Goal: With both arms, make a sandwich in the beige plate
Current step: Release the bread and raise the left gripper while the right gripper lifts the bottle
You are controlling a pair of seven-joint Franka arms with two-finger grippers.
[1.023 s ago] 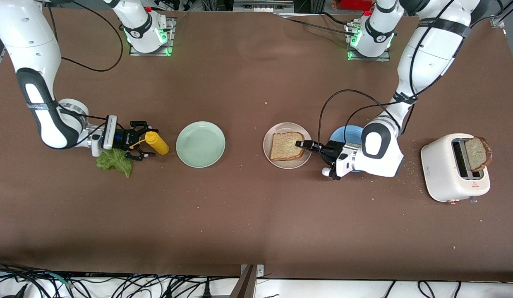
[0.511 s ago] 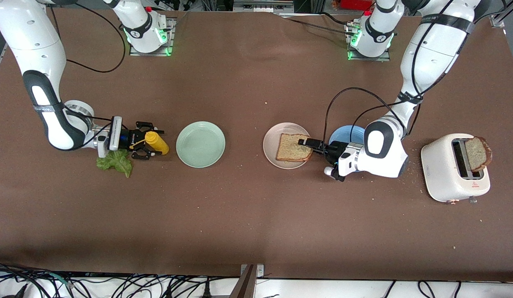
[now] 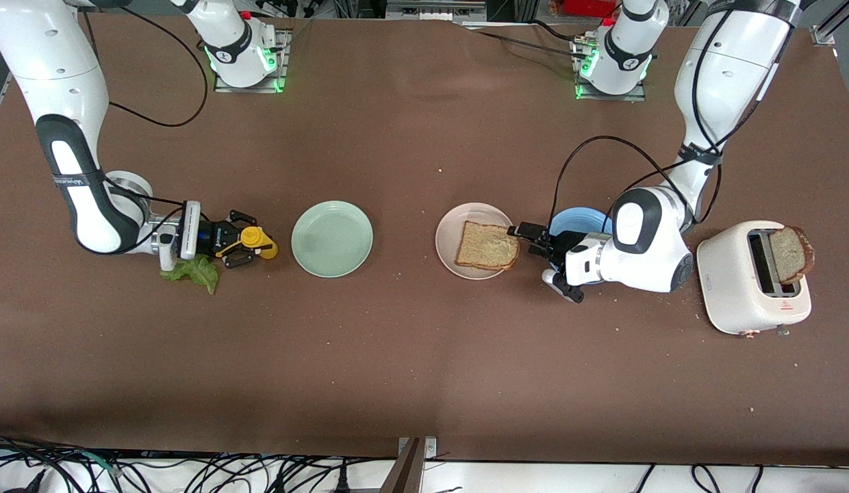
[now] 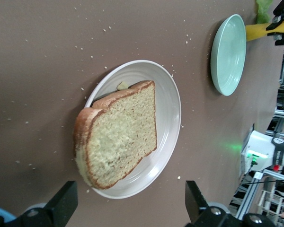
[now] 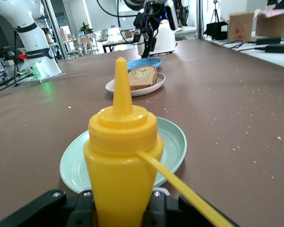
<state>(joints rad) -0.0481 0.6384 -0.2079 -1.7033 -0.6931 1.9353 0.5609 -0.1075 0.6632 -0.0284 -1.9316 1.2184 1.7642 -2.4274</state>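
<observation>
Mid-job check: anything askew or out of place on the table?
Yes. The bread slice sits off-centre on the beige plate, one corner overhanging its rim. Crumbs litter the cloth beside the toaster.

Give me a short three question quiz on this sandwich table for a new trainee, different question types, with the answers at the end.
1. True or false: the right gripper is shut on the yellow mustard bottle.
2. Which plate holds the bread slice? A) mint-green plate B) beige plate C) blue plate
3. Fill in: the second slice sits in the ____.

Key:
1. True; the fingers clamp the bottle's body beside the lettuce leaf.
2. B; the left gripper, open, is beside that plate.
3. Toaster.
</observation>
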